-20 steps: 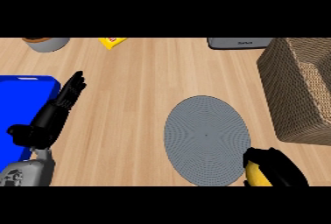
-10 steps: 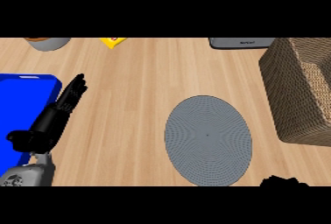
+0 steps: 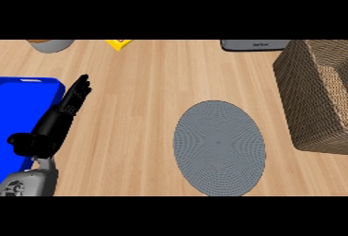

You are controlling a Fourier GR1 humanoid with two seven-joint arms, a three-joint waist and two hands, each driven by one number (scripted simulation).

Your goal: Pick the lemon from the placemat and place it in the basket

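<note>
The left hand (image 3: 58,120) is seen at the view's left, resting with fingers straight and close together, pointing up the bench (image 3: 149,78), beside the blue tray (image 3: 24,99), which is cut off by the left edge. The right hand is not shown. A grey oval placemat (image 3: 219,143) lies right of centre with nothing seen on it; its lower rim is clipped by the lower band. The lemon is not seen anywhere. The basket (image 3: 318,92) stands at the right, cut off by the edge, just beside the placemat. Open wood is left between the hand and the placemat. Along the top, a grey bowl (image 3: 49,44), a yellow item (image 3: 119,44) and a grey box (image 3: 255,44) are cut off and hard to identify.
</note>
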